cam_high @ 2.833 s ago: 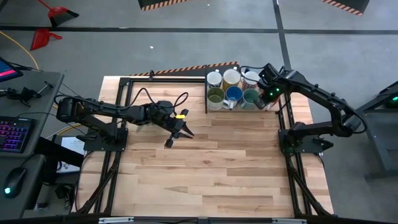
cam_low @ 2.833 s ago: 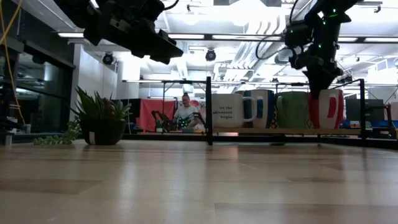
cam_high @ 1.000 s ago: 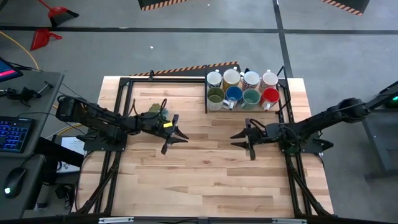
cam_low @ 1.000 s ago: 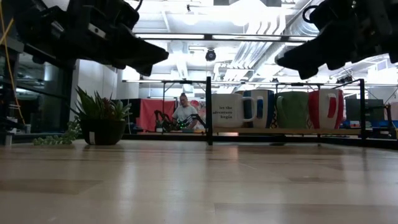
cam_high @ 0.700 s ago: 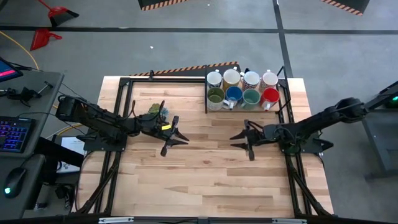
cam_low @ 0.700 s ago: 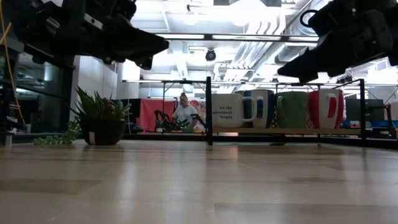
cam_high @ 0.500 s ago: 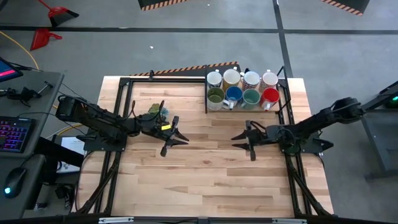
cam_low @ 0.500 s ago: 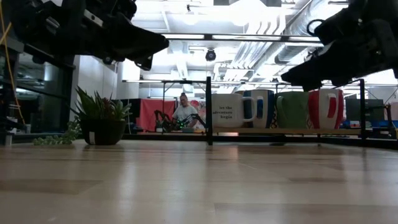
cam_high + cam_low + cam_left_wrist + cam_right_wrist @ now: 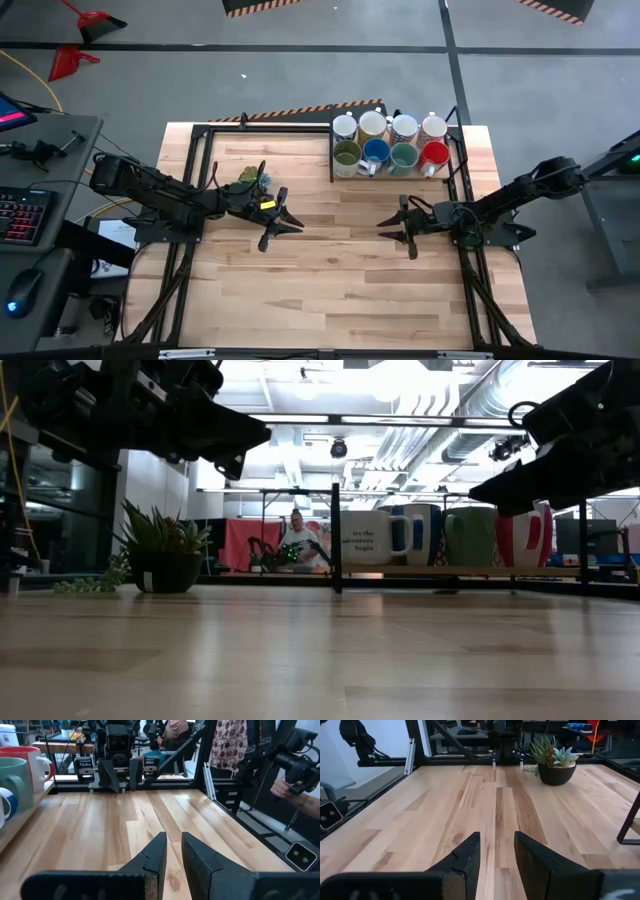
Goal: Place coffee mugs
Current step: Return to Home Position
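Several coffee mugs (image 9: 389, 141) stand upright in two rows in a black rack (image 9: 332, 150) at the table's far right: white and cream ones behind, olive, blue, teal and red in front. The low view shows the front row (image 9: 440, 535). My left gripper (image 9: 296, 222) hovers over the table's left middle, pointing right, its fingers (image 9: 156, 851) slightly apart with nothing between them. My right gripper (image 9: 384, 226) hovers over the right middle, pointing left, open and empty (image 9: 496, 845). Both are well short of the mugs.
A small potted plant (image 9: 250, 180) stands at the far left, behind my left gripper. Black frame rails (image 9: 196, 170) run along the table's left, right and far sides. Bare wood lies between the two grippers. A person sits far behind the table (image 9: 297, 538).
My right gripper has sunk lower and drawn back from the mugs toward the table's near side, staying open and empty. The mugs have stayed in the rack.
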{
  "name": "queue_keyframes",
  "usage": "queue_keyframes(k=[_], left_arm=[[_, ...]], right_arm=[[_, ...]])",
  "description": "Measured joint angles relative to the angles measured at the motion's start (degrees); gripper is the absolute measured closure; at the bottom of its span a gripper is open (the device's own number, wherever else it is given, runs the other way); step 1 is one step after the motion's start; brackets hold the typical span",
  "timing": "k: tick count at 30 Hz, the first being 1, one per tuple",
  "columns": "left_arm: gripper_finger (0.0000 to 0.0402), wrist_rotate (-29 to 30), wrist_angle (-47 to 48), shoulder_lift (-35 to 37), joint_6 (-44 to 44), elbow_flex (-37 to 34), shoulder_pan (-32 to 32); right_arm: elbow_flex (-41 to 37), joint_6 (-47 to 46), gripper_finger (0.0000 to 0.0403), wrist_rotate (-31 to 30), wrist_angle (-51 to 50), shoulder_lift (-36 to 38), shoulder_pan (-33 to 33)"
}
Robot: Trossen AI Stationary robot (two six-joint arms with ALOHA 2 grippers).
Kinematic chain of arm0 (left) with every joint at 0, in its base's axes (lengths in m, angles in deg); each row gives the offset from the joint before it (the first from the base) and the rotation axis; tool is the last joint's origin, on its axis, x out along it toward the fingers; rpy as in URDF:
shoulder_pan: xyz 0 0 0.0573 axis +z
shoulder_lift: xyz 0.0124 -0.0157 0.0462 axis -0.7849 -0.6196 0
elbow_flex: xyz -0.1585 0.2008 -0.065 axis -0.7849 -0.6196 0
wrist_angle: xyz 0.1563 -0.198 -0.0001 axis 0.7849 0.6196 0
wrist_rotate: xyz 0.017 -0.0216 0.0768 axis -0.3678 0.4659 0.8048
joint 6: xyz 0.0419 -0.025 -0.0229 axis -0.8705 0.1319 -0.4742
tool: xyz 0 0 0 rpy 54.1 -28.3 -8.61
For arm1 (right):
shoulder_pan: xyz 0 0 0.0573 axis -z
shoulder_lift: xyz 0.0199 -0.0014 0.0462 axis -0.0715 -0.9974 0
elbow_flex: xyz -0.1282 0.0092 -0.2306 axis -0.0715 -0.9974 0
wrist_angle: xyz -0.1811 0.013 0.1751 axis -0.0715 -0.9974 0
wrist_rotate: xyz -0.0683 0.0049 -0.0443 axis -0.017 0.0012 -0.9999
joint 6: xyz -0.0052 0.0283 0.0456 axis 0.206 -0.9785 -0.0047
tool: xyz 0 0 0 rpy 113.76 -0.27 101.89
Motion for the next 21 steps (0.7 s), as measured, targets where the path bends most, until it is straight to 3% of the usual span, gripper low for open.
queue_keyframes(k=[18, 21], left_arm=[[0.0351, -0.1, 0.5, 0.0, 0.0, 0.0, 0.0], [0.0351, -0.1, 0.5, 0.0, 0.0, 0.0, 0.0]], right_arm=[[0.0, -2.5, 0.0295, -0.7, 0.4, 0.1, 0.0], [0.0, -3.0, 0.0295, -3.2, -8.6, 7.7, -0.1]])
